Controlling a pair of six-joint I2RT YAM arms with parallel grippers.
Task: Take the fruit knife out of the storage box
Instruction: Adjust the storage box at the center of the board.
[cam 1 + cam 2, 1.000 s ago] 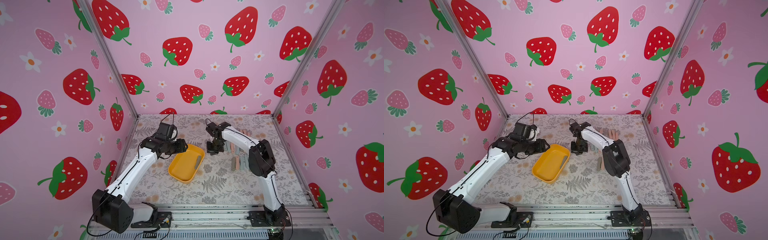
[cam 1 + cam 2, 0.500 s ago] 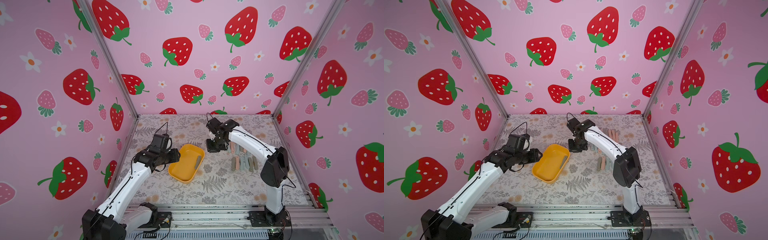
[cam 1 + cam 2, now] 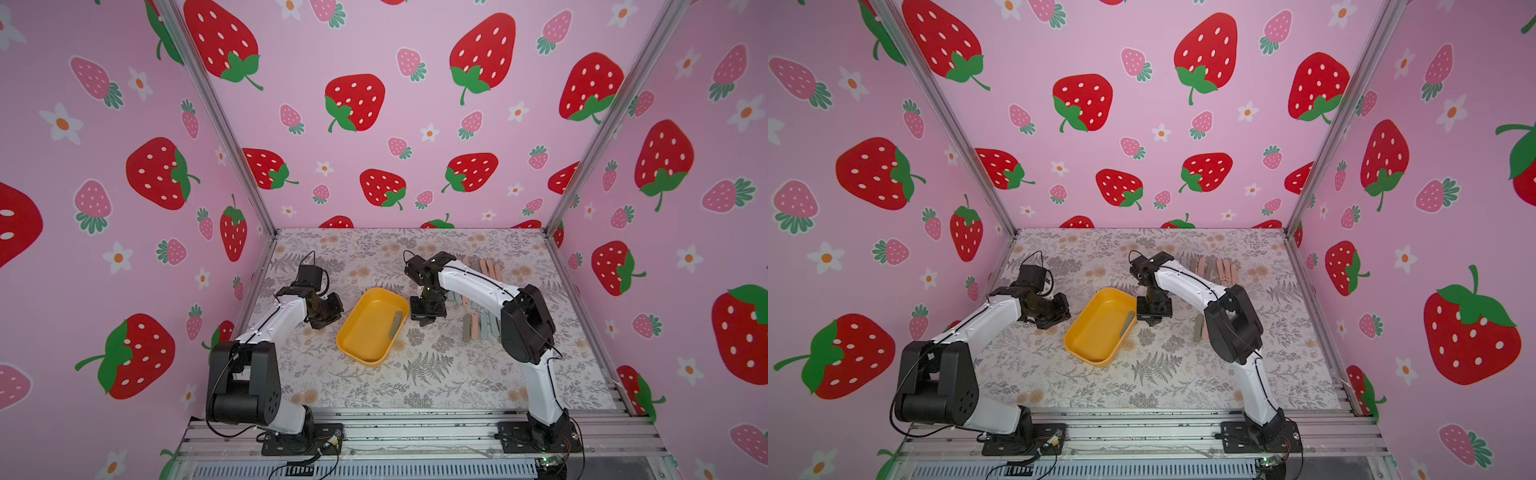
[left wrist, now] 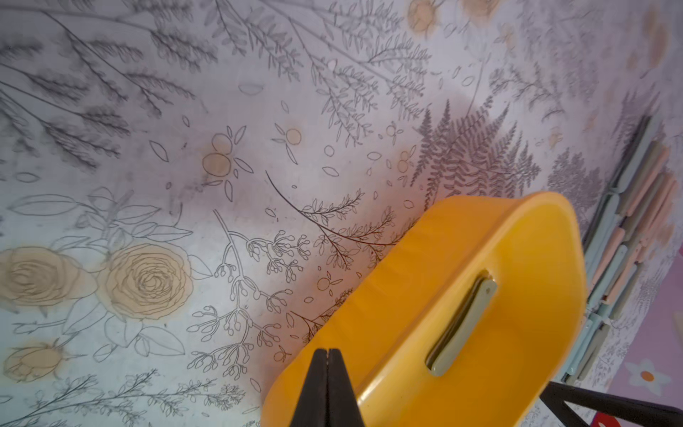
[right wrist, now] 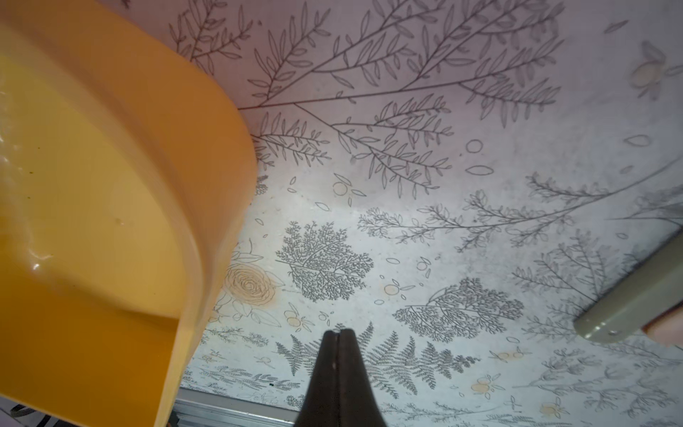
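In both top views the storage box [image 3: 362, 337] [image 3: 1094, 338] sits mid-mat, and the fruit knife [image 3: 397, 323] [image 3: 1127, 324] lies folded inside along its right wall. The left gripper [image 3: 329, 311] [image 3: 1054, 316] hangs left of the box. The right gripper [image 3: 428, 314] [image 3: 1154, 314] is just beside the box's far right corner. Pastel folded knives [image 3: 478, 328] lie in rows further right.

In the left wrist view the left gripper's fingertips [image 4: 327, 355] are pressed together, empty. The knife [image 4: 462, 325] looks slim, stiff, light and smooth, so probably slippery. Pinching across its middle seems best, though the wall crowds one side and the light box [image 4: 399, 295] may slide.

In the right wrist view the right gripper [image 5: 337, 335] is also pressed together and empty beside the box [image 5: 111, 177]. The fruit knife is hidden here.

No writing or brand is readable.
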